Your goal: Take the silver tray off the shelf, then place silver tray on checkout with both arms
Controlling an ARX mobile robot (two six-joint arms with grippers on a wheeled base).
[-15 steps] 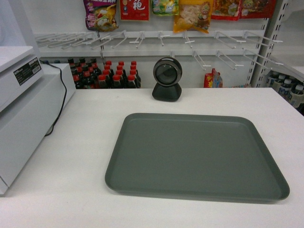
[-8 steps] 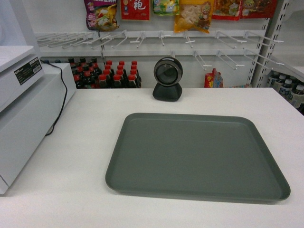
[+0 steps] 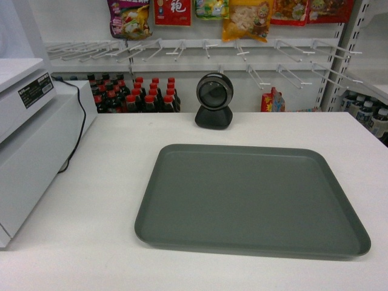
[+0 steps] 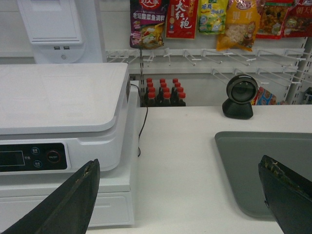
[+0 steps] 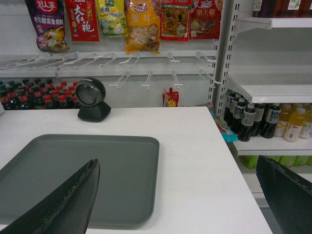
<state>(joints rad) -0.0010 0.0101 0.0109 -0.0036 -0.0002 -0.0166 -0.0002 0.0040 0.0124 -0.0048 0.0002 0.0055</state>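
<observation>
Jaws of left gripper (image 4: 178, 195) and right gripper (image 5: 178, 195) both spread wide, holding nothing; silver tray (image 3: 248, 197) lies flat on the checkout worktop (image 3: 109, 176), near edge close to the worktop's front, so a careless retreat could nudge it off.

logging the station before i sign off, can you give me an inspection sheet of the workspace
surface: white checkout, bare around the tray
job's things: silver tray lies flat on the checkout, empty, not held
clutter: black barcode scanner behind the tray; white scale to the left
grippers: left gripper and right gripper both open, holding nothing, off the tray
cables: black cable runs down beside the scale
surroundings: snack bags on wall hooks, red-capped bottles behind, drink bottles on the right shelf
</observation>
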